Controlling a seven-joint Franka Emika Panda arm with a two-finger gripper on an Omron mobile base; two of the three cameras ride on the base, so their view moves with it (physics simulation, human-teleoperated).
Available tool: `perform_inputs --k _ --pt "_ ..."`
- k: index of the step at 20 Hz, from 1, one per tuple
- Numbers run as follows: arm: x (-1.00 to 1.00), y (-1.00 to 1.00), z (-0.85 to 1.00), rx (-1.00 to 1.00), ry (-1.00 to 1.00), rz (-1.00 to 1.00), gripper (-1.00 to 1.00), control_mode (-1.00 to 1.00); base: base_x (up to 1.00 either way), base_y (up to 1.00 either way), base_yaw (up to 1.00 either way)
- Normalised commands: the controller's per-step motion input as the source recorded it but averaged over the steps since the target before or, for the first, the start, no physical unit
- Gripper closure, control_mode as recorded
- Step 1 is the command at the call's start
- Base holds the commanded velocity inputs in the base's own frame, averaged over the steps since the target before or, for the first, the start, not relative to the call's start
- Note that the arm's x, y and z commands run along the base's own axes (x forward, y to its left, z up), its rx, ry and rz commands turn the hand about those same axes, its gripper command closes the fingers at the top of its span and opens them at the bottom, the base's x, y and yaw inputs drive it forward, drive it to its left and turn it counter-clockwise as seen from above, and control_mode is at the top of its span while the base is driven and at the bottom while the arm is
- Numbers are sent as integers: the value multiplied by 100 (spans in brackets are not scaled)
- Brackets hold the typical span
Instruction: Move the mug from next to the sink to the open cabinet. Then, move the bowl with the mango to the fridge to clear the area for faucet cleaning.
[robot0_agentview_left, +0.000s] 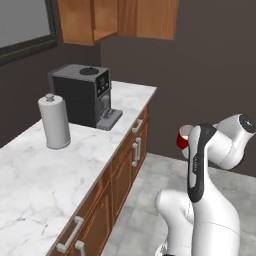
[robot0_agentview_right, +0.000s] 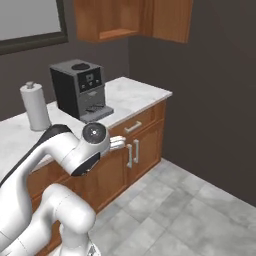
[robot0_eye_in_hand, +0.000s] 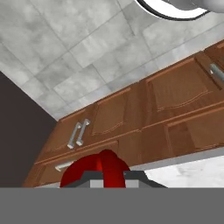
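My tool sits at 6 o'clock in the hand view, pressed tight onto the mug, its red rim and loop handle poking up right at the fingers. In the left base view I see the mug at 3 o'clock, held in the air off the tabletop, tucked behind the white arm. Open cabinet at 12 o'clock, above the coffee machine. Paper towel roll at 9 o'clock. Low cabinet doors and tiled floor beyond the tool.
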Motion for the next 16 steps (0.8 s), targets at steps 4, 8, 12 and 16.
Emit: perform_inputs --k 4,8,12,16 --pt "0 0 0 0 0 0 100 100 100 -14 8" --pt "0 0 0 0 0 0 100 100 100 -23 26" --pt "0 0 0 0 0 0 100 100 100 -42 34" --pt "0 0 0 0 0 0 100 100 100 -54 38"
